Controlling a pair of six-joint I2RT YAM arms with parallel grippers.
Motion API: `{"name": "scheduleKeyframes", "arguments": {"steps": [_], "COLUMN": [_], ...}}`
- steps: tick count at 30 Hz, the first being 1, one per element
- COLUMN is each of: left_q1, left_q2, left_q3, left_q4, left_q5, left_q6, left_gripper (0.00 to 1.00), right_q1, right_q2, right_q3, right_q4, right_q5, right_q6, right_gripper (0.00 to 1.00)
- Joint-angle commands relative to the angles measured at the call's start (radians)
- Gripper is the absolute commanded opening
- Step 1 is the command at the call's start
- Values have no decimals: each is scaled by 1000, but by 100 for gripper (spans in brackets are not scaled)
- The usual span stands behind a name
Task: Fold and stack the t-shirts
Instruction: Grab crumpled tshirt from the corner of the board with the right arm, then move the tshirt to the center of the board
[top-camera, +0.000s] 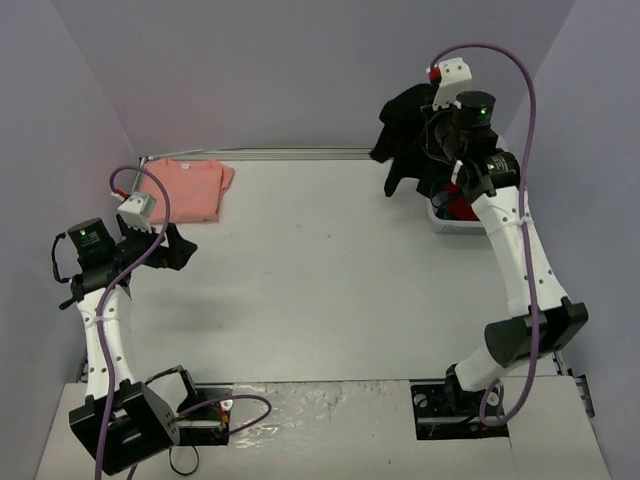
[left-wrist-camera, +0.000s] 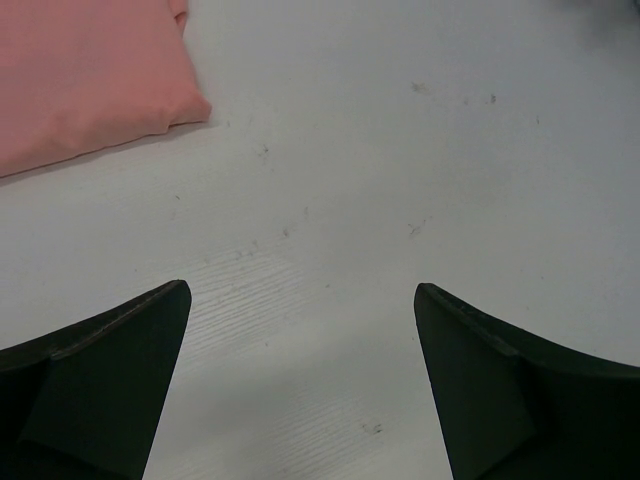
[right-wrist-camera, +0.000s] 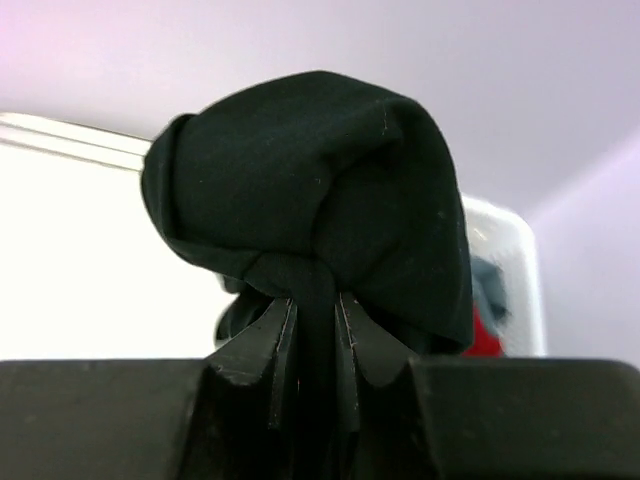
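So the right gripper (right-wrist-camera: 312, 310) was clamped shut on the black t-shirt (right-wrist-camera: 310, 170), with a pinch of cloth squeezed between the jaws and the rest bunched up in a lump over the fingertips. From the top camera the arm was stretched out toward the far right corner of the tabletop (top-camera: 320, 270), with the shirt hanging crumpled from the claw up there. Couldn't tell whether its lowest fold touched the surface or hung clear.

The salmon-pink t-shirt (top-camera: 188, 188) lay folded flat in the far left corner, well apart from the black one. In the left wrist view one corner of it showed at the upper left, resting on the bare white top.

The left gripper (left-wrist-camera: 300, 290) was wide open with nothing between its jaws, sitting low over the tabletop near the left edge, just on the near side of the pink tee and not touching it.

There was also a white bin (top-camera: 445, 222) by the right edge near that far right corner, under the right arm, with something red (top-camera: 462, 205) in it. Too hidden to say what that was.
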Motion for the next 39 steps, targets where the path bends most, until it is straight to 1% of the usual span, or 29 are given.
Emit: {"name": "scheduleKeyframes", "arguments": {"steps": [1, 3, 4, 5, 6, 9, 14, 18, 23, 26, 27, 30, 35, 39], "left_q1": [11, 11, 11, 11, 11, 11, 11, 11, 11, 11, 11, 11, 11, 11], "left_q2": [-37, -40, -42, -42, -42, -42, -35, -29, -23, -8, -2, 0, 0, 12], "left_q3": [13, 16, 16, 14, 16, 17, 19, 25, 36, 40, 40, 39, 30, 28], "left_q4": [10, 8, 6, 6, 5, 3, 0, -13, -35, -49, -55, -56, -43, -43], "left_q5": [10, 10, 10, 10, 15, 18, 27, 44, 78, 95, 96, 90, 60, 63], "left_q6": [25, 27, 28, 27, 27, 28, 25, 25, 39, 47, 50, 59, 61, 61], "left_gripper": [94, 94, 94, 94, 94, 94, 94, 94, 94, 94, 94, 94, 94, 94], "right_q1": [41, 46, 47, 50, 52, 50, 50, 49, 30, 4, -9, -31, -78, -105], "right_q2": [-137, -157, -162, -165, -177, -193, -188, -131, -47, 42, 97, 206, 316, 361], "right_q3": [73, 70, 57, 47, 11, -45, -176, -259, -339, -349, -338, -304, -249, -223], "right_q4": [-57, -120, -140, -157, -162, -162, -160, -156, -123, -111, -113, -114, -109, -105], "right_q5": [-229, -378, -431, -484, -483, -395, -316, -256, -249, -274, -277, -245, -234, -196], "right_q6": [27, 18, 7, -22, -28, -67, -107, -122, -131, -150, -156, -137, -130, -133], "right_gripper": [0, 0, 50, 89, 100, 100, 100, 100, 100, 86, 73, 56, 57, 59]}}
